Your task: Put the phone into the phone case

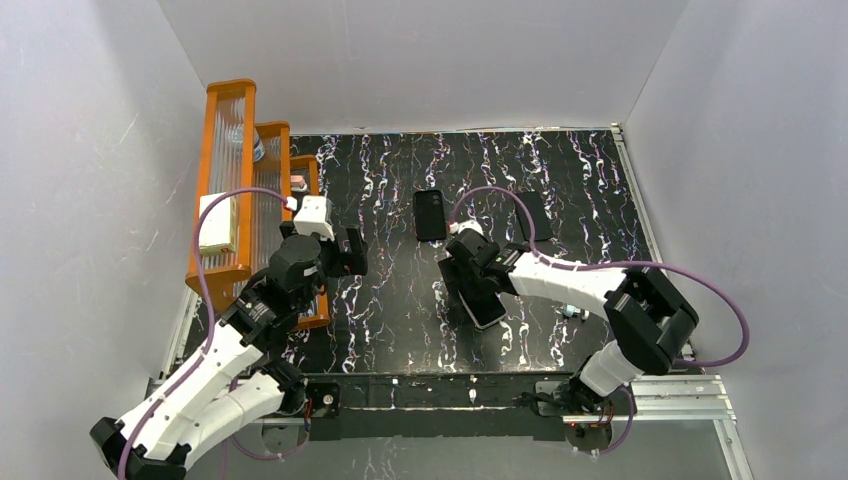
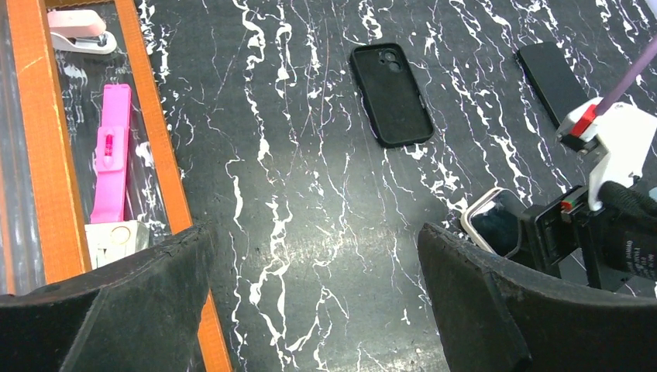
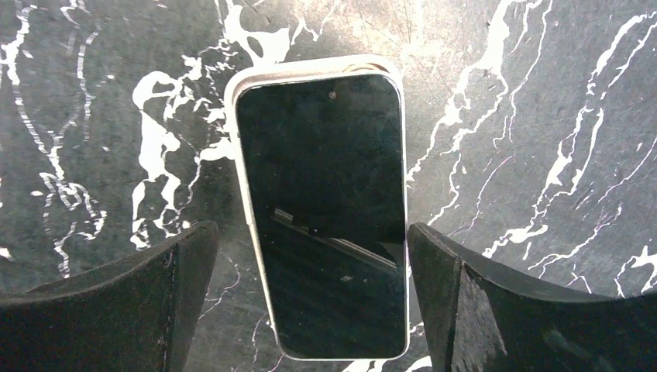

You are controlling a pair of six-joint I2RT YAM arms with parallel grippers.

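Observation:
The phone [image 3: 325, 217] lies screen-up on the black marble table, its glossy black glass framed by the pale pink rim of the phone case [image 3: 310, 68]. In the right wrist view my right gripper [image 3: 310, 302] is open, one finger on each side of the phone's near end, not touching it. In the top view the right gripper [image 1: 468, 285] hovers over the phone [image 1: 488, 313] at the table's middle. The left wrist view shows one corner of the case [image 2: 482, 211]. My left gripper [image 2: 314, 302] is open and empty, to the left above bare table [image 1: 350, 252].
A matte black phone-sized piece with a corner camera cutout [image 1: 431, 215] and a plain black slab [image 1: 533, 215] lie farther back. An orange rack [image 1: 225, 180] stands at the left, holding a pink item [image 2: 112, 151] and a stapler [image 2: 77, 31].

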